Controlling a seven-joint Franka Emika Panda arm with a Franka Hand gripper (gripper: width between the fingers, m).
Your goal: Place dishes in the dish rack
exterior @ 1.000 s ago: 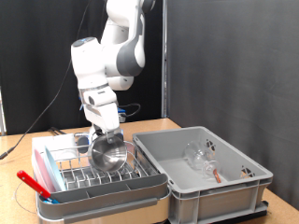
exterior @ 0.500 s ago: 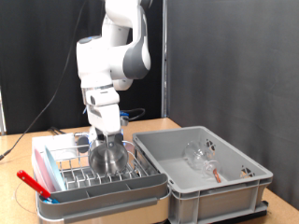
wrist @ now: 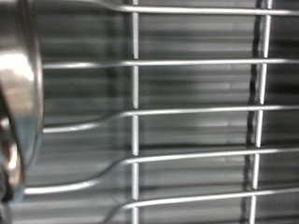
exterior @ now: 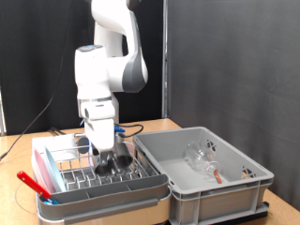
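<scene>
The dish rack [exterior: 77, 172] is a silver wire rack in a grey-and-white tray [exterior: 42, 178] at the exterior view's lower left. My gripper [exterior: 101, 155] is down among its wires, and its fingers are hard to make out. A shiny steel bowl [exterior: 116, 161] stands on edge in the rack, right beside the gripper. In the wrist view the rack's wires [wrist: 168, 140] fill the picture, with the bowl's curved rim [wrist: 21, 103] at one edge and no fingers showing. Clear glassware [exterior: 199, 156] lies in the grey crate.
A deep grey plastic crate [exterior: 225, 187] sits at the exterior view's right of the rack, with a red-handled utensil [exterior: 214, 172] in it. Another red-handled utensil [exterior: 32, 184] leans at the tray's left corner. Black curtains hang behind the table.
The arm has straightened and dropped lower over the rack. The steel bowl went down with it, from hanging above the wires to standing among them.
</scene>
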